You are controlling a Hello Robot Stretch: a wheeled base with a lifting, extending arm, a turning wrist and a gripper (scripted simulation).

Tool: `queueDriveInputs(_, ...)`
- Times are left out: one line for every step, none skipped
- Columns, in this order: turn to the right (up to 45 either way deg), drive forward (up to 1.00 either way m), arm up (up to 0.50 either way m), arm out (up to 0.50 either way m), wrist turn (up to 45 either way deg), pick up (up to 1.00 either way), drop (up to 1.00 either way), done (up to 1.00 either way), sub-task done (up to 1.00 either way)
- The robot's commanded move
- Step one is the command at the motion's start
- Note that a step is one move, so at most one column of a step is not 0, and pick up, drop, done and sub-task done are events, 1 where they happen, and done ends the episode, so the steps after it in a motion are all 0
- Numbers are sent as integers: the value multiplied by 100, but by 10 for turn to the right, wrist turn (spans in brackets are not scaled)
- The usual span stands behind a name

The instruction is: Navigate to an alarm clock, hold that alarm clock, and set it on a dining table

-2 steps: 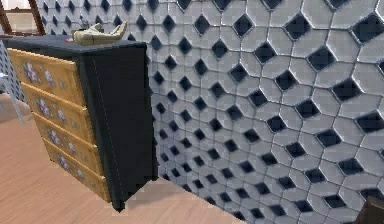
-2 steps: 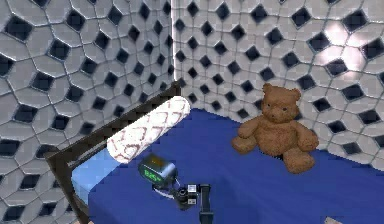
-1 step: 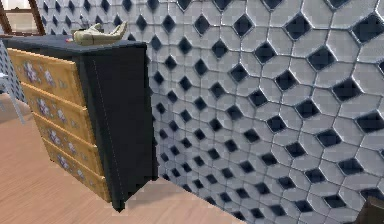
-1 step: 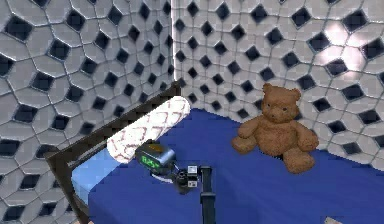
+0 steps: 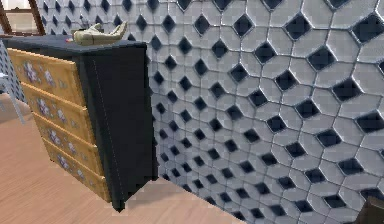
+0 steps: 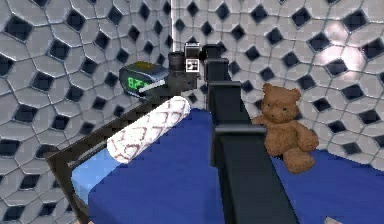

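Bedroom, walls (image 6: 60,50) tiled in pale grey hexagon shapes with dark blue diamond insets. Gripper (image 6: 163,86) sits at the end of the dark arm (image 6: 235,140), which reaches out across the bed (image 6: 170,185); two white marker squares (image 6: 190,62) just behind it. The fingers point toward the bed's far left corner, right at the alarm clock (image 6: 138,80). Cannot tell whether the gripper holds the clock or anything else: the roll pillow lies right below and the contact is not readable.

Alarm clock: small dark boxy body, face lit with green digits, tilted a little, seen against the tiled wall just above the bed's far left end.

Below it, on the bed, a long roll pillow (image 6: 150,128), white with a fine criss-cross pattern, lying along the bed's left edge. Blue sheet, dark frame. Brown teddy bear (image 6: 282,125) sits upright on the bed, on the arm's other side from the clock.

Forward view: same tiled wall (image 5: 270,100), wood floor (image 5: 40,190), a dresser (image 5: 70,105) with black frame and four yellow wood drawers. A tan, shoe-like object (image 5: 100,35) rests on top. Its place relative to the bed cannot be told.
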Motion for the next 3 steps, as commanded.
queueDriveInputs(0,0,0,0,-450,0,0,0,0)
queueDriveInputs(0,0,0,0,-450,0,0,0,0)
queueDriveInputs(0,0,0,0,-90,0,0,0,0)
